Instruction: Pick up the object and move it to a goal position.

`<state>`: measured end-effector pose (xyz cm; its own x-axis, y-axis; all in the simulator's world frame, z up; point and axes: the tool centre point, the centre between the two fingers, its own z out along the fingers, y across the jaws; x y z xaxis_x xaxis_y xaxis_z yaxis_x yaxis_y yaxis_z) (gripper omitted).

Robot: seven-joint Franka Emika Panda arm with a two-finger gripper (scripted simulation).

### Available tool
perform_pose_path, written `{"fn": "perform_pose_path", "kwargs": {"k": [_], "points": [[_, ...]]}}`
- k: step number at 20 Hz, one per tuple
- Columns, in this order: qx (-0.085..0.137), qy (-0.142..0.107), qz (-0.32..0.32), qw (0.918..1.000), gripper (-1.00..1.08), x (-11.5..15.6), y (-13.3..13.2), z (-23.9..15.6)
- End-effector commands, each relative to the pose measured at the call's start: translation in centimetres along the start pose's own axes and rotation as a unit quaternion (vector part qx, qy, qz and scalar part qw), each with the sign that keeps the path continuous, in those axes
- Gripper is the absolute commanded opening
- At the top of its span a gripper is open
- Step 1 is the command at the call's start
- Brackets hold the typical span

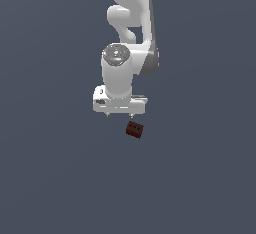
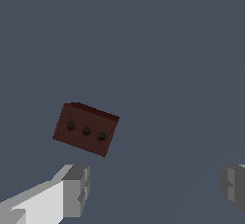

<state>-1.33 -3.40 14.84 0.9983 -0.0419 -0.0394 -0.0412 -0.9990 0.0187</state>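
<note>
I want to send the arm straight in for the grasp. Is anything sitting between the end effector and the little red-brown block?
Nothing visible does. The end effector is open and holds nothing, and the red-brown block lies apart from its fingers with only bare grey surface between them. No goal marker shows in either view.

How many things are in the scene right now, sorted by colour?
Dark red-brown: 1, the block
White: 1, the arm with its hand, open, nothing between the fingers
Total: 2
</note>
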Motion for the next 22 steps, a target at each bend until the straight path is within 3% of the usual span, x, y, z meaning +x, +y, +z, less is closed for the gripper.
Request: {"fn": "perform_pose_path", "kwargs": {"k": [1,12,22], "points": [[0.000,0.000,0.000,1.0000,1.00,0.0,0.0,0.0],[0.008,0.016,-0.002,0.9998,1.00,1.3,0.4,-1.1],[0.006,0.015,-0.026,0.9995,1.00,1.2,0.1,-0.7]]}}
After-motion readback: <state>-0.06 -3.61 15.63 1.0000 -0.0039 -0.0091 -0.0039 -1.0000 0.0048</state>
